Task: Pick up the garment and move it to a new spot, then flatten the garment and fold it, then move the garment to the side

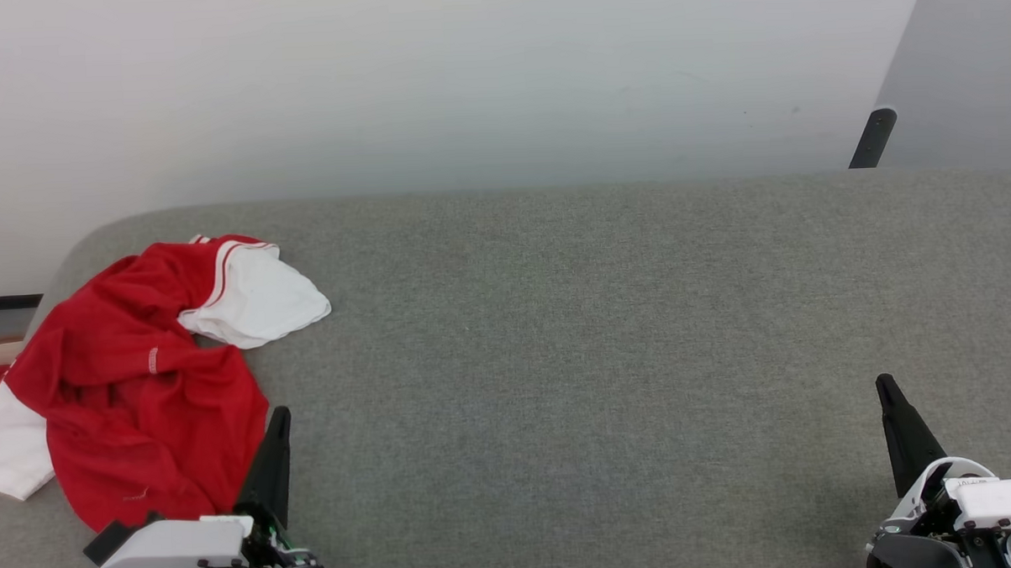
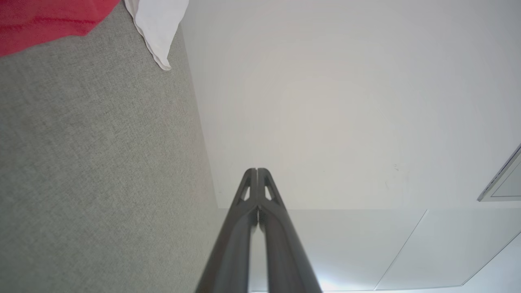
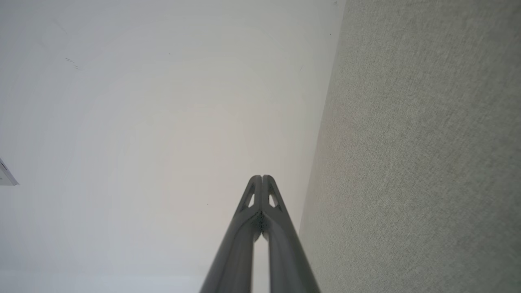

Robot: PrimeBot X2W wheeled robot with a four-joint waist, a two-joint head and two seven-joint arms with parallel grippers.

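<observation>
Where the jersey lay: the jersey sat crumpled at the far left of the grey padded surface, one white sleeve thrown out toward the middle and another white part near the left edge.
Long axis: we judged the heap ran roughly near to far, leaning right at its far end.
Bearing from the left gripper: the cloth lay just to the left of the left gripper and ahead of it; we could not tell whether they touched.
Left gripper state: fingers pressed together, nothing between them.
Right gripper: the right gripper was well apart from the jersey, across the bare surface, fingers likewise together and empty.
Nearer arm: the left, we judged, and it would first need to spread its fingers.
Containers: we made out none; the jersey lay loose.
</observation>
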